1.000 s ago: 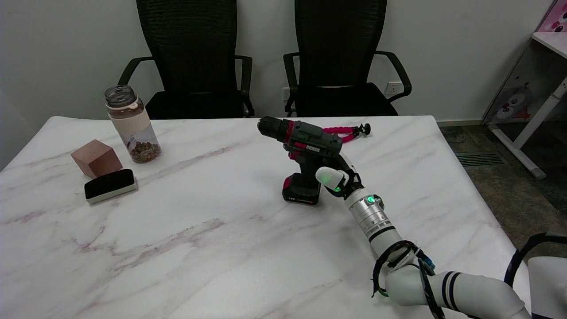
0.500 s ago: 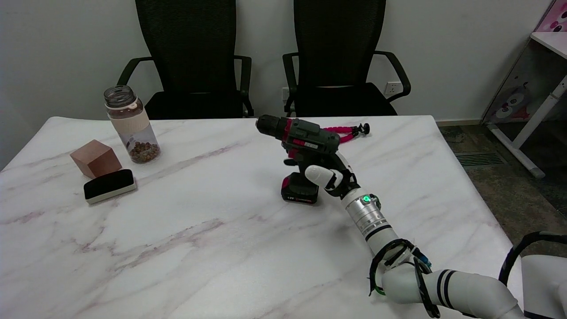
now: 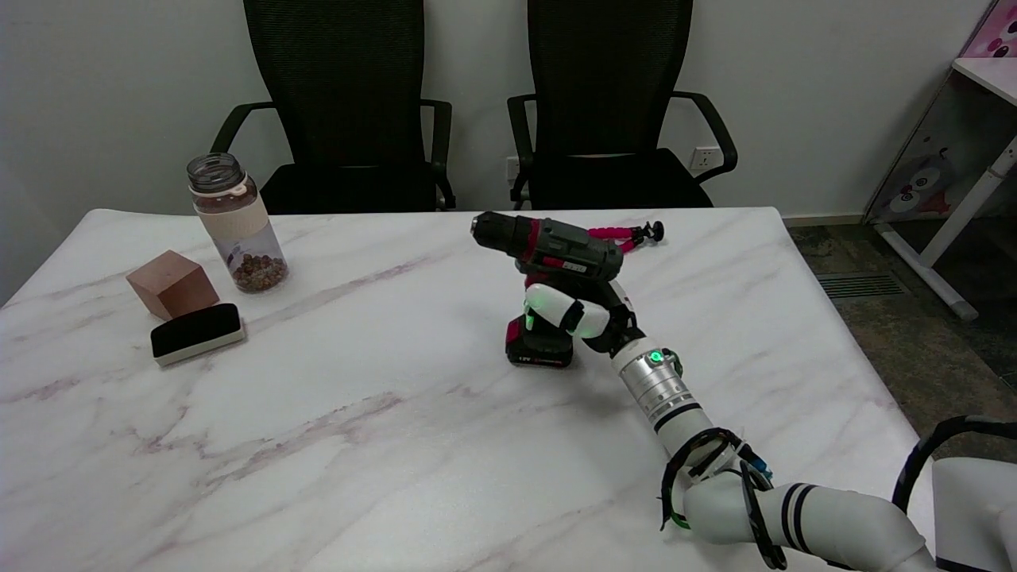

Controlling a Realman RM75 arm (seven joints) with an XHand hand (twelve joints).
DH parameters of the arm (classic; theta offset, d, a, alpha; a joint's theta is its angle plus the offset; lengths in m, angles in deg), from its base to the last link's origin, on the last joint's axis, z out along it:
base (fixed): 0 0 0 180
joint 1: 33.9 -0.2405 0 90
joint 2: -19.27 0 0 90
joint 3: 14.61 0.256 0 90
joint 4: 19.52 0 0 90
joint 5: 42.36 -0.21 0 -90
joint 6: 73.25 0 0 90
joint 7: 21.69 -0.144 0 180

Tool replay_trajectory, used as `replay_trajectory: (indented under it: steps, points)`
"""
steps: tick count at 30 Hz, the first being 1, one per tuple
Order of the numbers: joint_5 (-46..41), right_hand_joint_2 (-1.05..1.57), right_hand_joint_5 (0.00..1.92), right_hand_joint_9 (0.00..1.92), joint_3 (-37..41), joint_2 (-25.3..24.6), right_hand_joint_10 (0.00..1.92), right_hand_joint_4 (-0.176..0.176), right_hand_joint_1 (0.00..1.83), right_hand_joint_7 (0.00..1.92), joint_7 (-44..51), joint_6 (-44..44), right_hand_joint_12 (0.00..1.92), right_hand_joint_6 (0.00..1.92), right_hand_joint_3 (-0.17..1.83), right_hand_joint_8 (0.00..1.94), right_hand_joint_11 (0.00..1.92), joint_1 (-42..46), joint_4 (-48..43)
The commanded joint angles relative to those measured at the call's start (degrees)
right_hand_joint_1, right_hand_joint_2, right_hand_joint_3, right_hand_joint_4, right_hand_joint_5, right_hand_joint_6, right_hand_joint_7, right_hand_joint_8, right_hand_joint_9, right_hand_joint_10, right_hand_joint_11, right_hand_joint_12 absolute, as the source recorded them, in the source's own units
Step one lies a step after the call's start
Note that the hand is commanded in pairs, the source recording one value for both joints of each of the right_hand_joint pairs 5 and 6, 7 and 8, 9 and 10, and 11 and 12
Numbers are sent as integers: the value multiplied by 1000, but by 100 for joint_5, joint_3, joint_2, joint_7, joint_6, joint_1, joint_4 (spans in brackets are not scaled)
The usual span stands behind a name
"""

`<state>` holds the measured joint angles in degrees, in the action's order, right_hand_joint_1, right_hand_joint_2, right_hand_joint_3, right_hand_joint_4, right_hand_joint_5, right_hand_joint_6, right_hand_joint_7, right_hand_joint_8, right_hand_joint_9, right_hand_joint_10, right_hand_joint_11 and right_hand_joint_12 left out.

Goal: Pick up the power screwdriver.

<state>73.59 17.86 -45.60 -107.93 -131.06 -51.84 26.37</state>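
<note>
Head view: power screwdriver (image 3: 550, 253) stands upright on its battery base near the middle of the marble surface (image 3: 357, 445), chuck pointing away from the arm, toward the jar of brown bits (image 3: 235, 222). Right hand (image 3: 578, 311) is at the screwdriver's grip, below the motor body and above the red-trimmed battery, with a white finger wrapped across the side of the grip facing the camera. Contact on the far side is hidden, so full closure cannot be confirmed; judged a wrapping hold, not yet lifted, since the battery base appears to sit on the surface. To do the lift well: firm up the wrap, then raise straight up, watching for the top-heavy body tipping forward. Pink flexible tripod (image 3: 625, 236) lies just behind the screwdriver; avoid it.
</note>
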Motion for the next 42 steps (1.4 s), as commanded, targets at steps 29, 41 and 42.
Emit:
replay_trajectory:
  steps: [29, 41, 42]
  points:
    - [46, 1072, 1891, 1887, 22, -16, 1887, 176, 869, 1891, 74, 217, 1858, 1891, 837, 1891, 1858, -248, 280]
    - [59, 1385, 1920, 1920, 14, 28, 1920, 176, 862, 1920, 867, 505, 1920, 1920, 864, 1920, 1920, -873, 767]
    - [59, 1402, 1920, 1920, 20, 49, 1920, 176, 859, 1920, 948, 564, 1920, 1920, 868, 1920, 1920, -969, 855]
